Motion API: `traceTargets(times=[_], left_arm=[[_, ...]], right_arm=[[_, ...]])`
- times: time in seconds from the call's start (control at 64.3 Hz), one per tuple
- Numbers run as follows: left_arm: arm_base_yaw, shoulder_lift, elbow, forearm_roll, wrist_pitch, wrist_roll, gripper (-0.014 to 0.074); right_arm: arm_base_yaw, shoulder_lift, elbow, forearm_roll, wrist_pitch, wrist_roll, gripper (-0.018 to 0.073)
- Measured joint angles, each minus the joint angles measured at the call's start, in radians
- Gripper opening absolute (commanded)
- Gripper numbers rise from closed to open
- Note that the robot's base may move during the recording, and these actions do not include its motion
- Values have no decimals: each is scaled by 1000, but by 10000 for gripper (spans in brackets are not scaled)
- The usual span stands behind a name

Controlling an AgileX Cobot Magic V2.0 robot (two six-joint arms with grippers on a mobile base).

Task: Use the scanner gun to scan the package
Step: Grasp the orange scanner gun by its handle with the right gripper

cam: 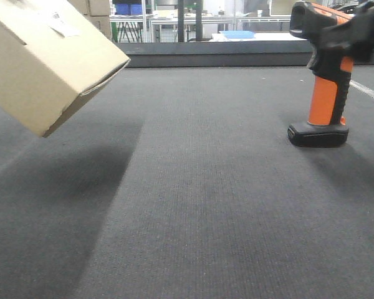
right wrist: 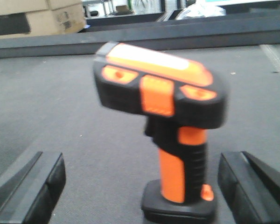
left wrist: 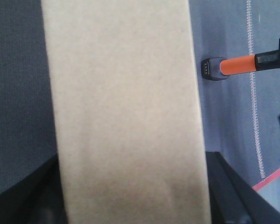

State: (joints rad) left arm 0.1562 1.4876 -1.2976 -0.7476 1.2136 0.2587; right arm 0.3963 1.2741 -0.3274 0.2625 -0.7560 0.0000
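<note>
The package (cam: 47,65), a plain brown cardboard box, hangs tilted in the air at the upper left, with a white label (cam: 62,25) on its top face. In the left wrist view the package (left wrist: 126,112) fills the middle, and my left gripper (left wrist: 133,191) is shut on it, one dark finger on each side. The scanner gun (cam: 324,93) stands upright on its black base at the right. My right gripper (right wrist: 142,186) is open around the scanner gun (right wrist: 177,140). Its handle is near the right finger (right wrist: 252,186) without touching.
Everything sits over a grey carpeted surface with a raised dark edge (cam: 218,56) along the far side. Larger cardboard cartons (right wrist: 37,18) are stacked beyond that edge at the left. A white stitched line (cam: 368,92) runs along the right side.
</note>
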Motion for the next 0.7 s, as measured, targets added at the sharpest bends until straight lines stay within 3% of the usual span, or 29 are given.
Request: traceTargets(times=[0.233,0.7], left_arm=[[0,0,0,0,0,0,-111],[0,0,0,-1,-2,0,-111]], right_arm=[[5,154,-42,114,-96,0,570],[5,295,-158,128,-136,0,570]])
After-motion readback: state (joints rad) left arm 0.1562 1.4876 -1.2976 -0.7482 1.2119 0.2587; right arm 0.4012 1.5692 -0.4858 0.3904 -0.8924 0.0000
